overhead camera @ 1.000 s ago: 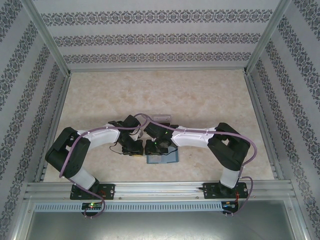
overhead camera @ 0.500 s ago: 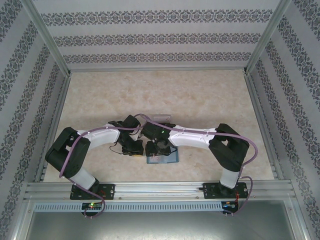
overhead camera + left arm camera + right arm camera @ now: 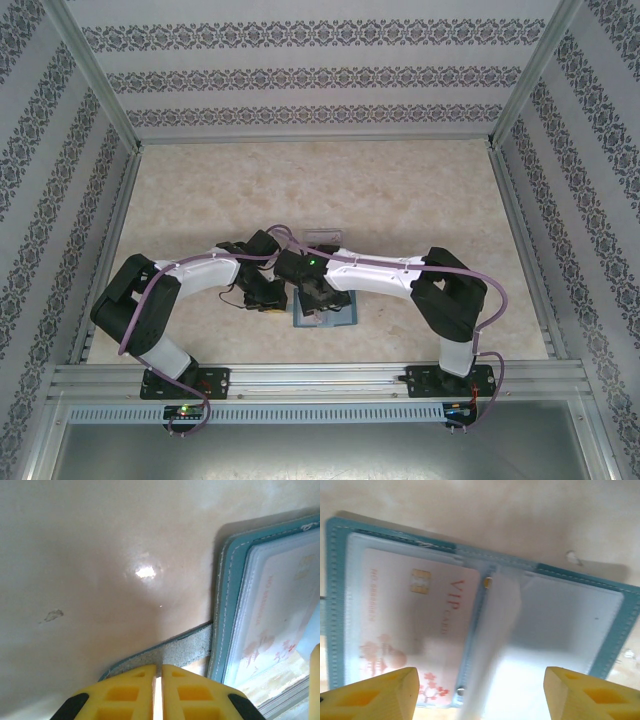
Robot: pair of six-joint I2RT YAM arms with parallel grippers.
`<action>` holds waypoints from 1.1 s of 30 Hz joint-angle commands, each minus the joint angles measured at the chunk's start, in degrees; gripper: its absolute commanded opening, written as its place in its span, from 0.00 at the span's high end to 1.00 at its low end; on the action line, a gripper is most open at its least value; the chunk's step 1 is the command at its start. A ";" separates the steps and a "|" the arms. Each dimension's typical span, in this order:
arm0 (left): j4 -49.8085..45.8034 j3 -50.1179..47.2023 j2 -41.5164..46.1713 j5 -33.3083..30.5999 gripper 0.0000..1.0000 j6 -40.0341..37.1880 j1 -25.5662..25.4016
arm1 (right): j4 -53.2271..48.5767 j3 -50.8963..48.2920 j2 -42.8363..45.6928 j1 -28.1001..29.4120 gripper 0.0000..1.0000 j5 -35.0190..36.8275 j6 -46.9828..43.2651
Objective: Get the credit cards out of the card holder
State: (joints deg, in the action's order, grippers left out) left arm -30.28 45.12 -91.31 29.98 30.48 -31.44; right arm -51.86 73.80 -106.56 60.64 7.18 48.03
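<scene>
The teal-blue card holder [image 3: 334, 605] [image 3: 338, 318] lies open on the table, under my two grippers. A pale white credit card [image 3: 415, 625] with a gold chip and red "VIP" lettering sits in the clear sleeve of its left half. A clear sleeve leaf [image 3: 495, 645] stands up blurred at the spine; the right pocket looks pale and bare. My right gripper [image 3: 480, 695] hovers open over the spine, holding nothing. My left gripper [image 3: 157, 672] is shut on the holder's grey strap tab [image 3: 182, 650], beside the holder's stitched edge [image 3: 227, 605].
A clear plastic tray [image 3: 323, 238] lies just behind the two wrists. Metal frame rails [image 3: 110, 250] and patterned walls bound the beige table on three sides. Both arms crowd the middle near the front edge.
My right gripper has opened wide and shifted slightly right over the open card holder. The left gripper has stayed shut on the tab.
</scene>
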 commanded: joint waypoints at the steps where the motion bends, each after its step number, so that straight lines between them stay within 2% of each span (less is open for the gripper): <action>1: 0.05 -0.50 -1.83 -1.66 0.86 -1.21 -0.61 | -4.02 0.24 0.51 0.97 0.30 3.77 -0.88; 21: -1.18 0.19 -2.21 -2.20 0.86 -1.47 -0.55 | -2.74 -9.29 5.28 -1.08 0.26 5.76 0.22; 27: -1.70 -0.07 -1.86 -2.24 0.86 -1.32 -0.60 | 2.01 -14.16 6.44 -2.28 0.26 3.70 -0.11; 33: -1.71 0.08 1.74 -1.29 0.86 0.05 -0.62 | 11.49 -18.81 8.53 -2.81 0.27 -1.42 -3.14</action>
State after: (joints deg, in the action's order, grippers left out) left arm -30.52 45.39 -91.22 29.91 30.28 -31.46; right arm -45.76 57.80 -98.26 58.46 9.21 46.96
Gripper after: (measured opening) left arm 0.141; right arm 0.730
